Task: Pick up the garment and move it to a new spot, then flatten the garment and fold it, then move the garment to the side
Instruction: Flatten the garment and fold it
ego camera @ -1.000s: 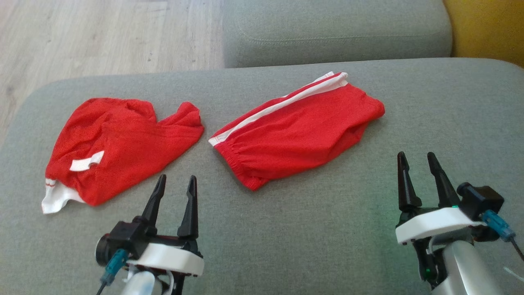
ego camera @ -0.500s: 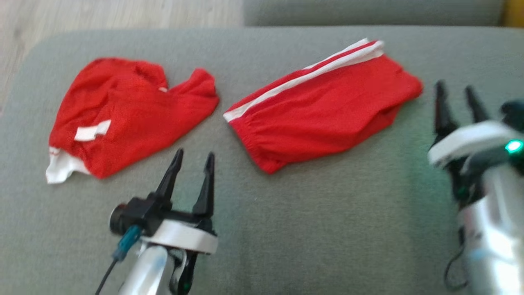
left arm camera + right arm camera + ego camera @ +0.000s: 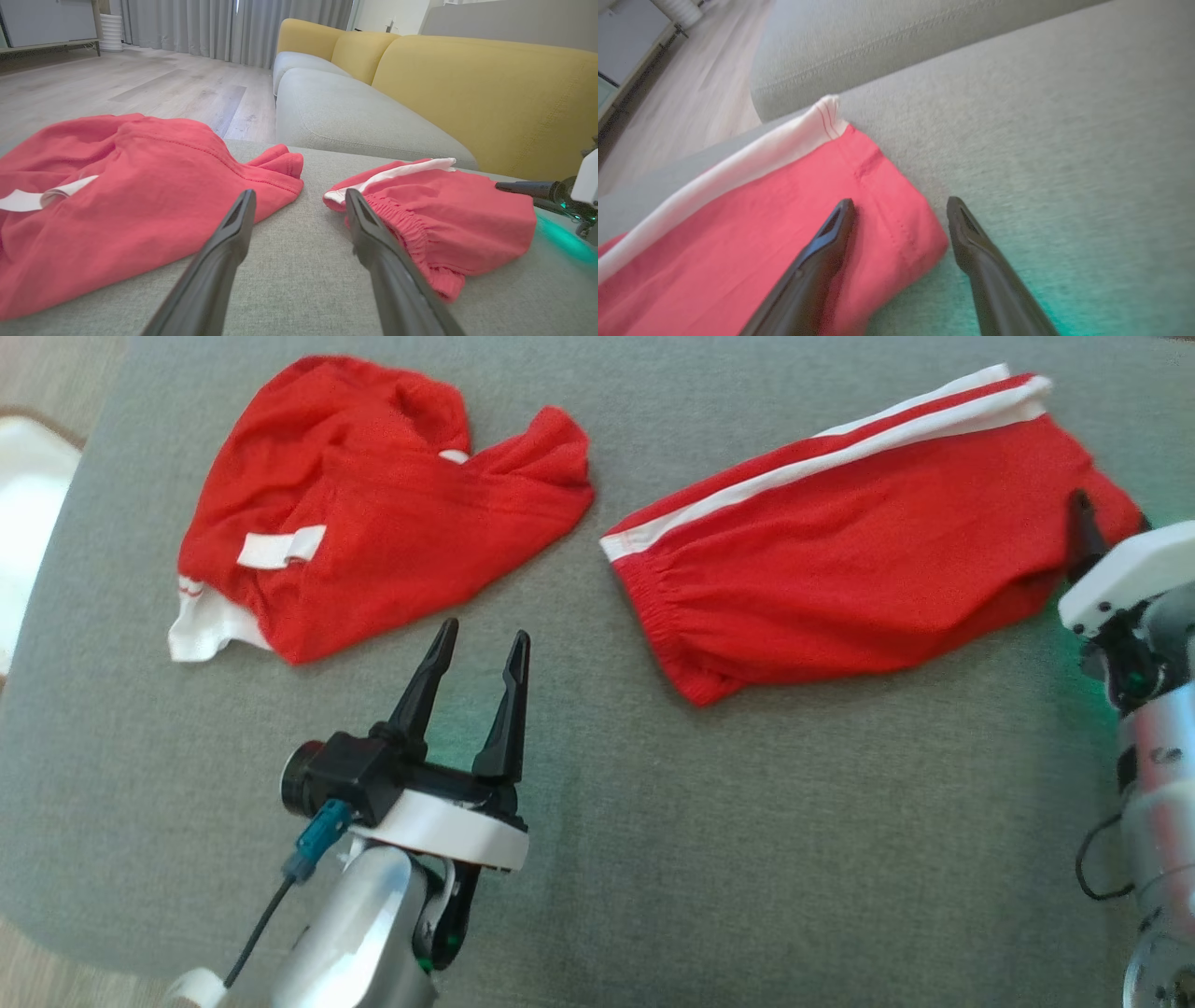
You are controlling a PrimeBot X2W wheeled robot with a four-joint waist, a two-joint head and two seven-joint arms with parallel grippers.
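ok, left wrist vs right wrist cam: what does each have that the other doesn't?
Left wrist, not right wrist: the crumpled red garment with its white tag, the yellow sofa back, the elastic waistband of the red shorts, the open left gripper, and the right gripper side-on.
Right wrist, not left wrist: the shorts' stitched leg hem up close, its corner lying between that gripper's open fingers.
Both: the shorts' white side stripe, the grey cushion, the wood floor.

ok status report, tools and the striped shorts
Left tool open over bare cushion. Right tool open astride corner of striped shorts, no grip yet. Second red garment lies apart, nothing blocking.
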